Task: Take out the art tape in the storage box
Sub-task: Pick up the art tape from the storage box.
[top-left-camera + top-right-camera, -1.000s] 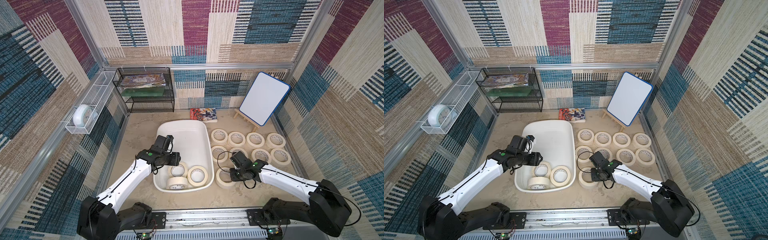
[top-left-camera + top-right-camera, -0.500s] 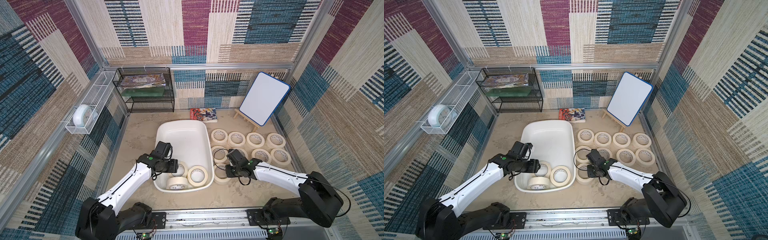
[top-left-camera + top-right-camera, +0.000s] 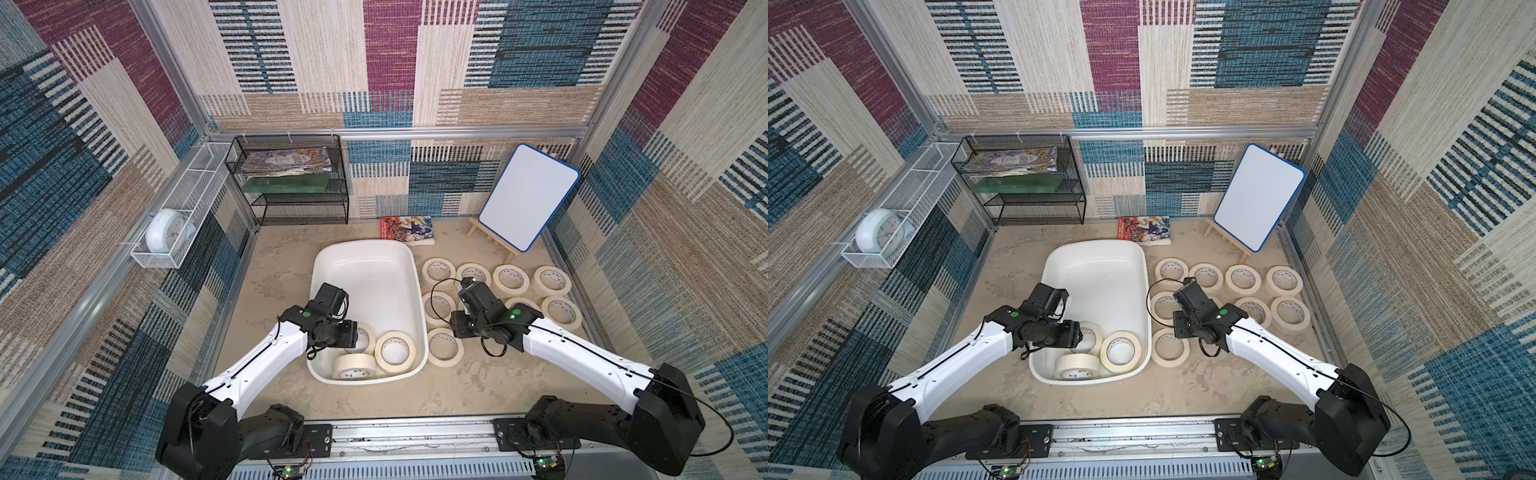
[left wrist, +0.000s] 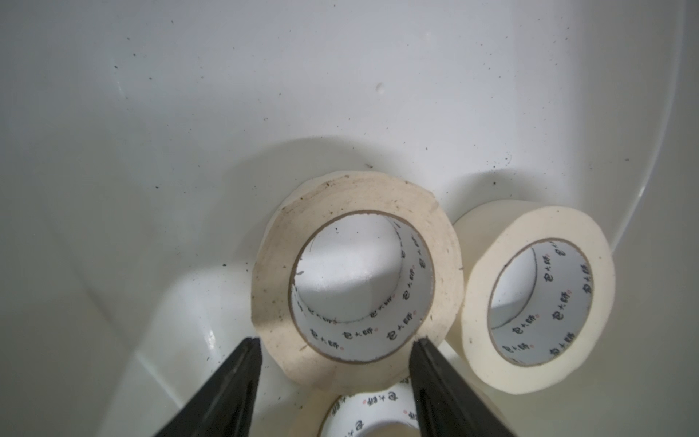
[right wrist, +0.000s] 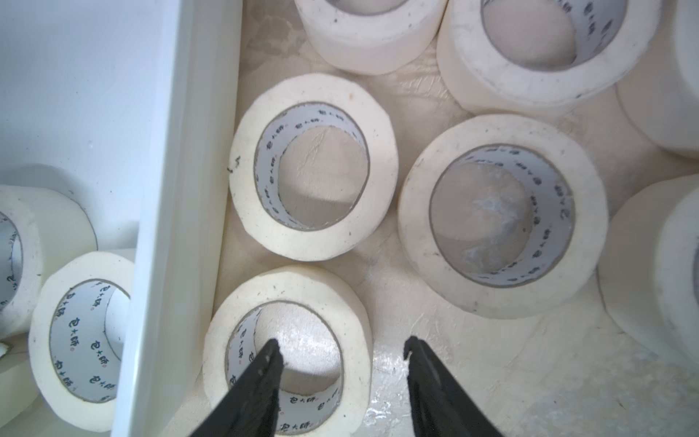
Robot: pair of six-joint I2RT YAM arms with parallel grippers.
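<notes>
Art tape, cream rolls: three in the storage box at its robot-side end, two roughly flat with the bore up and one tipped with its bore toward the robot. Nine more lie flat, bore up, on the table beside the box. I hold the left gripper spread over one boxed roll and the right gripper spread in the air above the table rolls, neither pinching.

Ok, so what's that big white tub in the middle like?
The storage box is a shallow white tub, smooth like plastic, with rounded corners and a rolled rim. It sits flat on the beige tabletop. Three cream tape rolls sit at its near end; the rest is bare. The left gripper reaches in, jaws open, over one roll.
</notes>
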